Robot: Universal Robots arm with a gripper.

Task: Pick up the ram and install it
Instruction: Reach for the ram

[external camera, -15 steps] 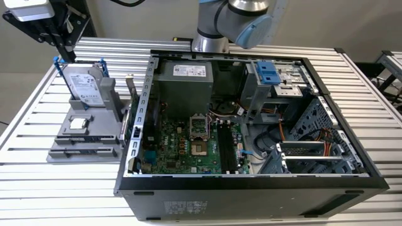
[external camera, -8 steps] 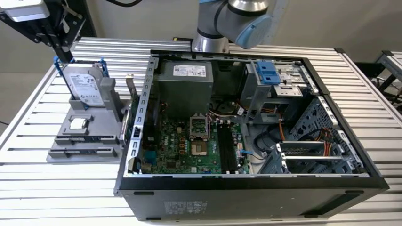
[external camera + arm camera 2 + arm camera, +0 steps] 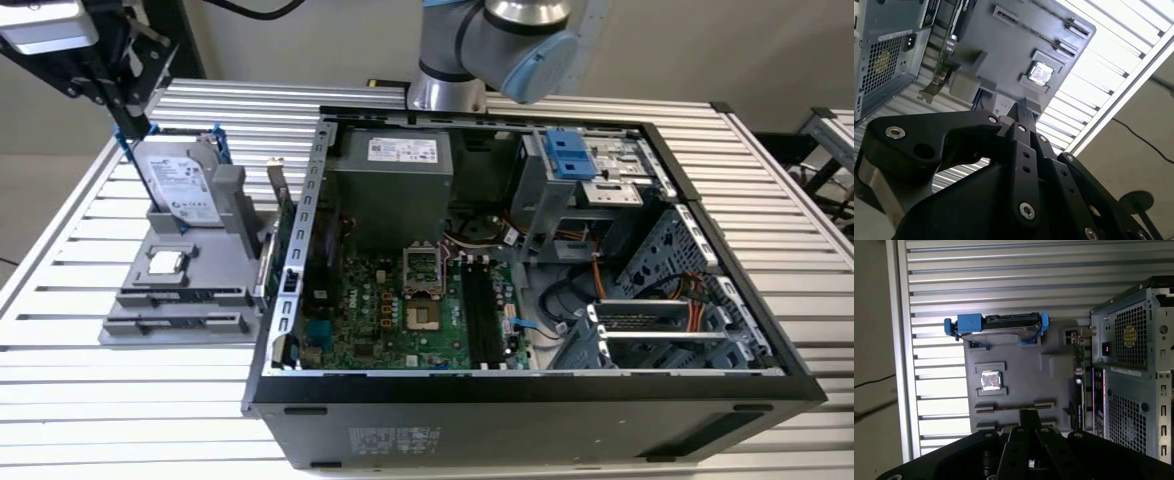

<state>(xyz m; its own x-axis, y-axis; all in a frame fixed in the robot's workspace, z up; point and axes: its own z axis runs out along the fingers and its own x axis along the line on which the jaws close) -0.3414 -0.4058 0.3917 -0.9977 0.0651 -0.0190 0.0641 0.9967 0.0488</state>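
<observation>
Gripper (image 3: 1028, 415), closed on nothing, hangs above fixture (image 3: 1019, 370); ram (image 3: 1054, 12) seems to stand in the slot along fixture's edge opposite the drive (image 3: 1004, 325), long axis along that edge.

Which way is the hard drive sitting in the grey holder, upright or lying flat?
Upright. In the exterior view the hard drive stands on edge in the grey holder; the first wrist view shows its narrow edge.
</observation>
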